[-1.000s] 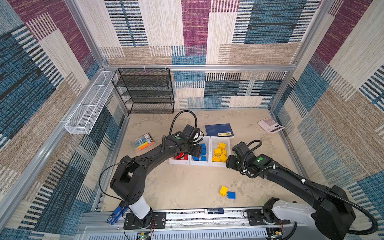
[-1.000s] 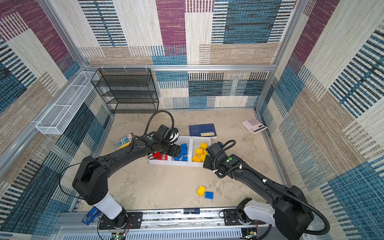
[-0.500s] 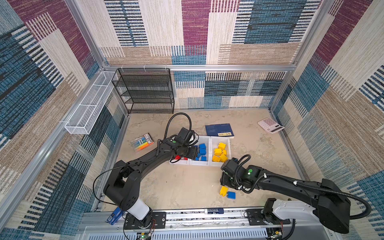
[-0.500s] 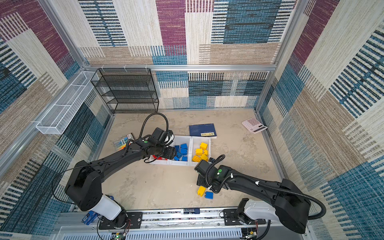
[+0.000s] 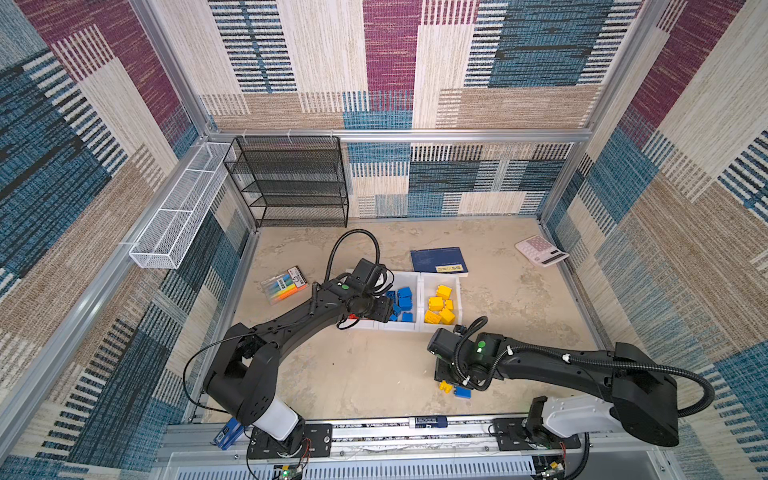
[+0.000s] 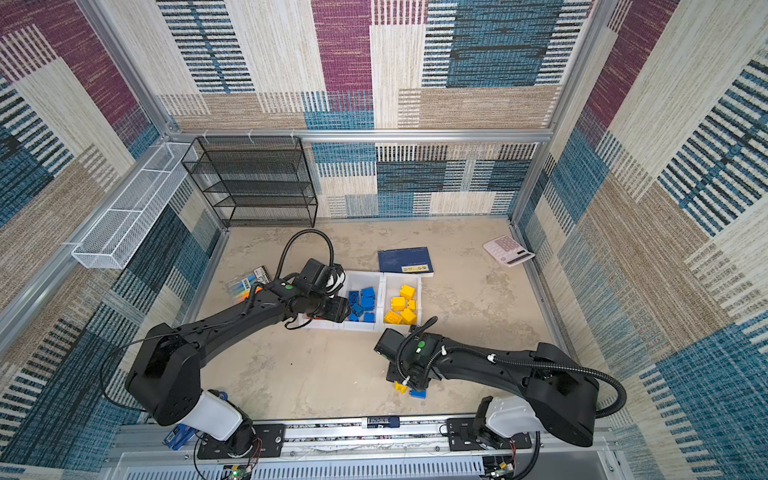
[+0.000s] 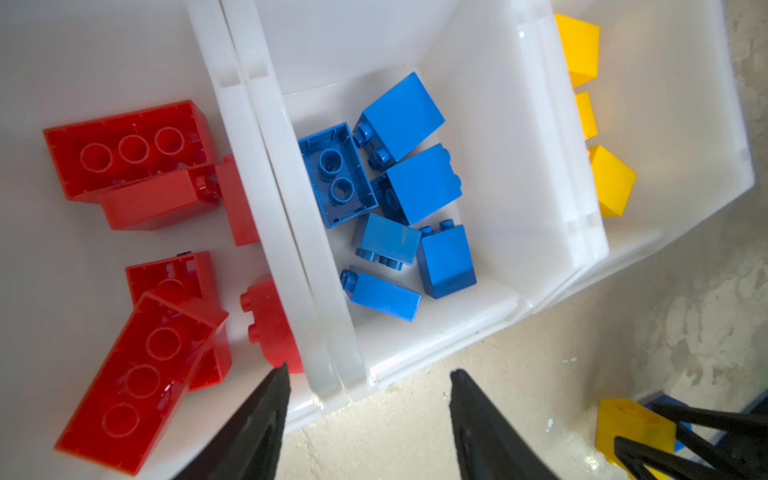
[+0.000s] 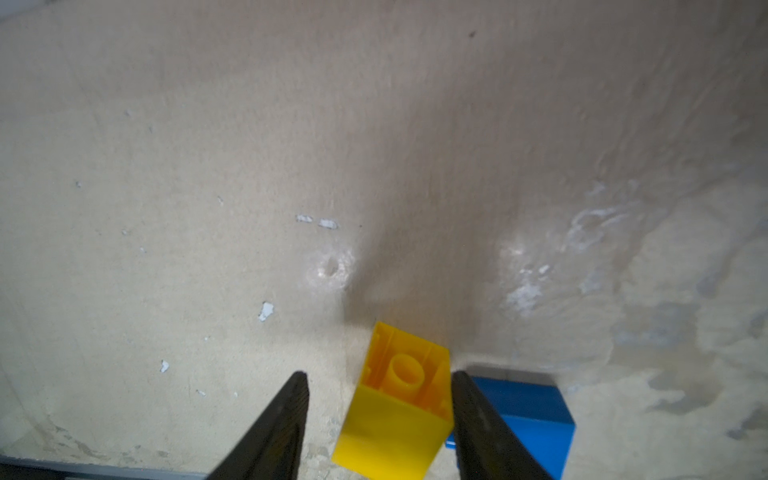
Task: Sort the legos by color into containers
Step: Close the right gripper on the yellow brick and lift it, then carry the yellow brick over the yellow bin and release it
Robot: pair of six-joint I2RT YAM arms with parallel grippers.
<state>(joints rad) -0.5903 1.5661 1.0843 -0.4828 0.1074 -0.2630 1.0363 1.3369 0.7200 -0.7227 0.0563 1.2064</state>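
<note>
Your yellow brick (image 8: 395, 419) sits on the table (image 8: 208, 166) between the right gripper (image 8: 379, 376) fingers: one touching, one gapped, not clamped. A blue brick (image 8: 528, 409) lies just beside it. The left gripper (image 7: 370, 369) is spread and empty above the red bin (image 7: 50, 257) and blue bin (image 7: 490, 174) front lips. The book (image 5: 436, 259) label looks printed but is unreadable.

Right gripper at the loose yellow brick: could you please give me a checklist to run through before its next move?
1. Loose yellow brick lies between the fingers of the right gripper: ok.
2. Both fingers touch it: not ok, a gap shows on one side.
3. Loose blue brick outside the jaws: ok, though close beside one finger.
4. Yellow bin has room: ok.
5. Left gripper open, empty, away from the yellow bin: ok.
</note>
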